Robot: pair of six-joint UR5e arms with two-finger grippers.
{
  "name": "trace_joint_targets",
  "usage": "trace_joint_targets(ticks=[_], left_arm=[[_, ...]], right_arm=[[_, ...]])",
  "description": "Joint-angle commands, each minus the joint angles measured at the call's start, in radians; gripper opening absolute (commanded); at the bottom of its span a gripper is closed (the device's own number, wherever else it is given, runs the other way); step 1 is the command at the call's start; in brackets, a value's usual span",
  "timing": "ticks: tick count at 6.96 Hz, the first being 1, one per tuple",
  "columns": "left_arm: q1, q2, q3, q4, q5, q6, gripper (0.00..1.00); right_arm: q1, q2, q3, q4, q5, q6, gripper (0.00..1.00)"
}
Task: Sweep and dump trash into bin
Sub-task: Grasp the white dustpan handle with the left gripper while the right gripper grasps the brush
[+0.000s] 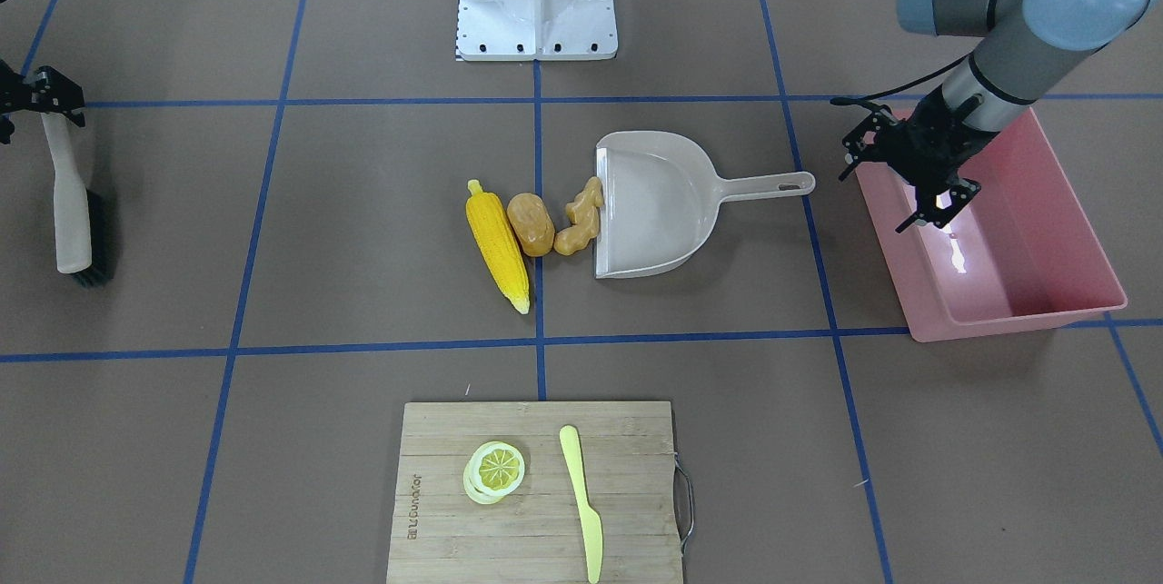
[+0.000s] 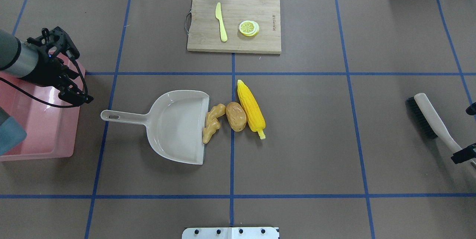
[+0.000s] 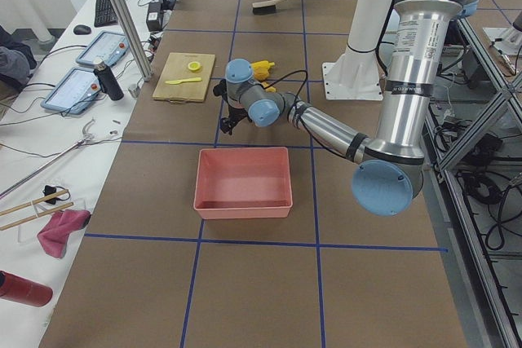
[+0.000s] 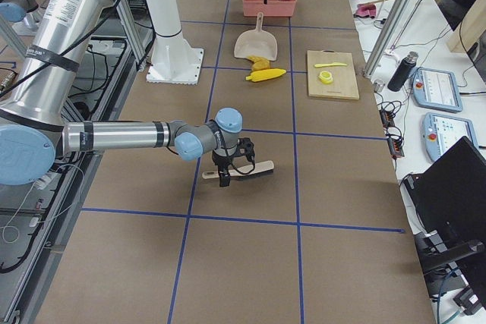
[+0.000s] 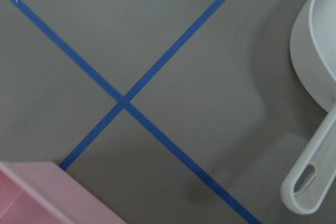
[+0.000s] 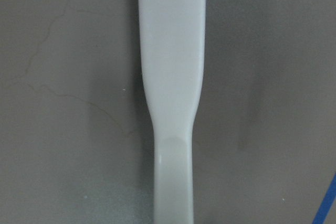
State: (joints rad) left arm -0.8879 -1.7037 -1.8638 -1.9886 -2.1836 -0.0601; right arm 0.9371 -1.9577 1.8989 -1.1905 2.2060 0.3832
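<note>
Right, front-facing camera: the yellow corn cob (image 1: 497, 243), tan oval potato (image 1: 531, 222) and knobbly orange-tan ginger root (image 1: 581, 216) lie side by side at the beige plastic dustpan (image 1: 659, 202) mouth, ginger touching its lip. The left gripper (image 1: 895, 180) hangs wide open and empty over the large pink plastic tub (image 1: 1018, 321), at its dustpan-side edge. Overhead: the right gripper (image 2: 468, 133), jaws apart, straddles the white-handled black-bristled brush (image 2: 427, 120). Right wrist camera: only that handle, dead centre.
</note>
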Motion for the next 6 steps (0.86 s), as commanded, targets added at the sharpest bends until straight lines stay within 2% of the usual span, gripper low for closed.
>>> trace_joint_targets(ticks=[1,3,5,6], left_arm=[[0.098,0.002,-0.003,-0.094,0.044,0.005,0.98],[0.154,0.007,0.002,-0.146,0.077,0.122,0.98],[0.179,0.01,0.015,-0.162,0.079,0.202,0.98],[0.182,0.01,0.017,-0.162,0.079,0.233,0.98]], right_arm=[[-0.011,0.0,-0.021,0.003,-0.003,0.005,1.0],[-0.017,0.016,-0.017,0.003,0.001,0.028,0.99],[-0.029,0.022,-0.017,0.003,0.003,0.036,0.72],[-0.03,0.022,-0.018,0.003,0.003,0.034,0.44]])
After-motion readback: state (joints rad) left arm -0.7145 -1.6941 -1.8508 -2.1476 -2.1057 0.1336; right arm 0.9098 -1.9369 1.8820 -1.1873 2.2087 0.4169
